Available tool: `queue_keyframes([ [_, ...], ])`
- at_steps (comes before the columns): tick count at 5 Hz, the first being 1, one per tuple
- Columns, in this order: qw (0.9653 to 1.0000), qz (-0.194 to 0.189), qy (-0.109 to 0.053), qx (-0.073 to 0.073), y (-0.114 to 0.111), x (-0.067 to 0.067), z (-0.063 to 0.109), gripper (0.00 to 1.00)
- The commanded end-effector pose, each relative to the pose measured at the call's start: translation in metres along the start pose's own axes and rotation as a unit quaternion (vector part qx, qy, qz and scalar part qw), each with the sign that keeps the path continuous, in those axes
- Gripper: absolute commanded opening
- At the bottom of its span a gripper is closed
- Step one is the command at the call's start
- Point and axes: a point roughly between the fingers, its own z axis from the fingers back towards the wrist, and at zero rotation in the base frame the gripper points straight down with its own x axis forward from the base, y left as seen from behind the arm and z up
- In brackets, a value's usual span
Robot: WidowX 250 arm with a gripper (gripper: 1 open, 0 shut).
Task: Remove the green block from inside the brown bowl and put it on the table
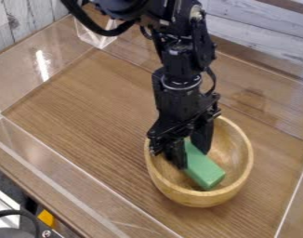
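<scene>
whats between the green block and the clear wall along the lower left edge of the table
Going left from the green block, the camera view shows the brown bowl's rim, then bare tabletop up to the clear wall.

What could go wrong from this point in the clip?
The gripper reaches down inside the bowl, so lifting might catch the wall and drag the bowl along. The green block lies tilted lengthwise with its far end hidden by the fingers, so any grip there could be off-centre and let it swing or slip.
</scene>
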Motion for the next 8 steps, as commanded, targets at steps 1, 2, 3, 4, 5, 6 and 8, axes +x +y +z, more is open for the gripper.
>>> queue_keyframes([
  [1,0.9996,-0.002,-0.009,-0.025,-0.0044,0.0008,0.0145,0.00],
  [2,0.9997,-0.001,-0.010,-0.024,-0.0039,0.0007,0.0152,0.00],
  [3,0.9997,0.000,-0.011,-0.023,-0.0034,0.0006,0.0160,0.00],
  [4,0.9997,0.001,-0.012,-0.021,-0.0028,0.0004,0.0169,0.00],
  [5,0.9997,0.003,-0.014,-0.020,-0.0023,0.0002,0.0176,0.00],
  [6,0.9997,0.004,-0.015,-0.018,-0.0018,0.0000,0.0183,0.00],
  [8,0.9997,0.006,-0.018,-0.016,-0.0009,-0.0004,0.0194,0.00],
])
